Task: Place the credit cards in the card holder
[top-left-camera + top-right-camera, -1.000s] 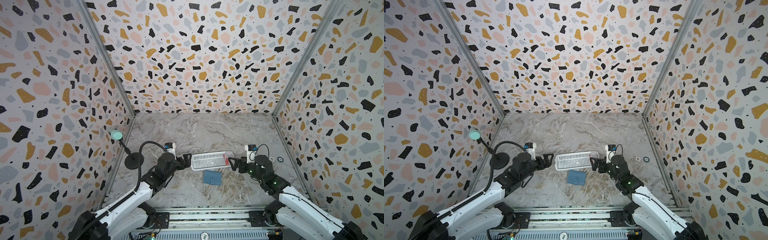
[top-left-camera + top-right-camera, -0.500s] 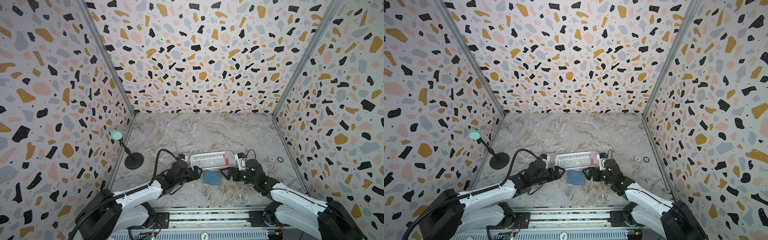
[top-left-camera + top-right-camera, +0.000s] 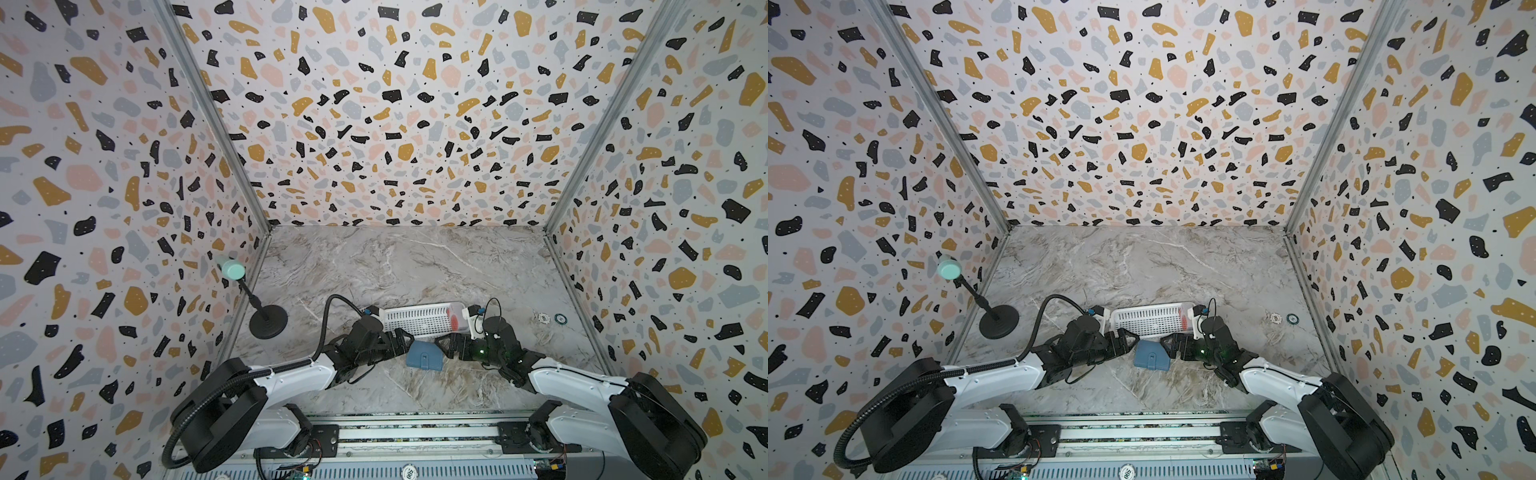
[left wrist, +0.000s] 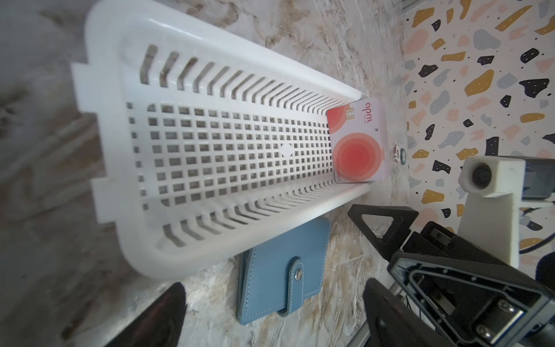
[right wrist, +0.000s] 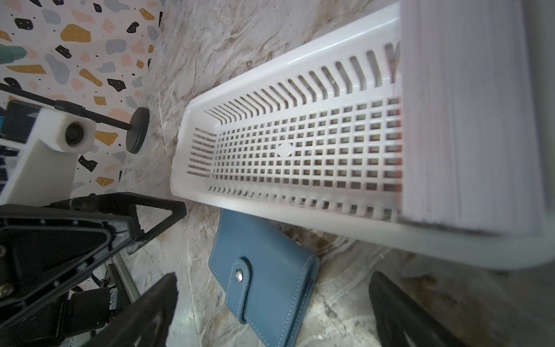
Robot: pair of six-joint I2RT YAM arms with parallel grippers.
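Observation:
The slate-blue card holder (image 3: 424, 355) (image 3: 1151, 355) lies shut and snapped on the marble floor, right in front of the white basket (image 3: 409, 330) (image 3: 1142, 330). A stack of credit cards (image 3: 456, 320) (image 3: 1185, 319) stands on edge at the basket's right end. The front card (image 4: 357, 144) shows a pale face with red-orange circles. My left gripper (image 3: 405, 344) (image 4: 274, 318) is low at the holder's left side, open and empty. Opposite it, at the holder's right side, my right gripper (image 3: 442, 347) (image 5: 274, 315) is also open and empty. Both wrist views show the holder (image 4: 285, 264) (image 5: 264, 285) between wide-apart fingers.
A black stand (image 3: 266, 320) with a teal head rises by the left wall. Two small round things (image 3: 552, 318) lie near the right wall. Terrazzo walls close in three sides, and the arms' rail runs along the front.
Both grippers have left the basket's ends. They have come down and forward to either side of the card holder. The holder and basket have not moved.

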